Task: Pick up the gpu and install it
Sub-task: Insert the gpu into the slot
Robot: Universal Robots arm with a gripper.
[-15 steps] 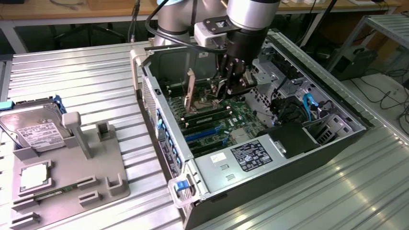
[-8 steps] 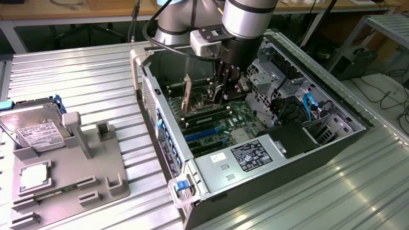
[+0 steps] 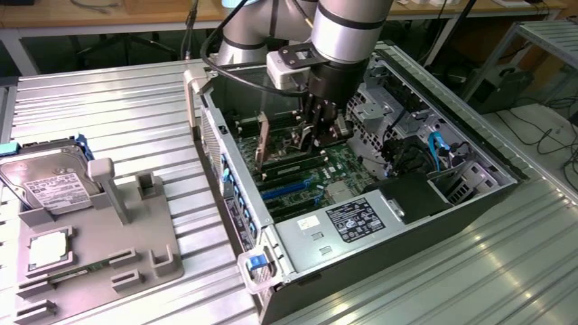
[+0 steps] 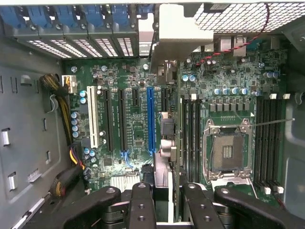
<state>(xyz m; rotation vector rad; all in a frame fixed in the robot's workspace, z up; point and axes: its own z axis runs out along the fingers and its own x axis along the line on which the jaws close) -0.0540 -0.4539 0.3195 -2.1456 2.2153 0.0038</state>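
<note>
In the upper middle of the exterior view, the gripper [image 4: 166, 196] is pinching the gpu [image 4: 167, 138] between its black fingers [image 4: 141, 202]. The fingers are partly closed, just wide enough to squeeze the thin card. The card is standing on its edge, and we think that is so its lower edge can go into a slot.

In the lower left of the exterior view, a grey holder [image 3: 149, 254] is sitting on the metal table [image 3: 108, 108]. It is keeping the hard drive [image 3: 45, 181] and the little square CPU chip [image 3: 47, 249] in their places, well apart from the work.

In the middle, the computer case [image 3: 307, 271] is lying open, so the arm can reach down inside. In the upper middle, the gripper [image 3: 316, 135] is hanging low over the green board [image 3: 348, 166], with the gpu inside the case. In the wrist view, the card is lining up just beside the long blue slot [image 4: 150, 119], and its silver bracket [image 4: 183, 28] is pointing at the back wall of the case.
</note>
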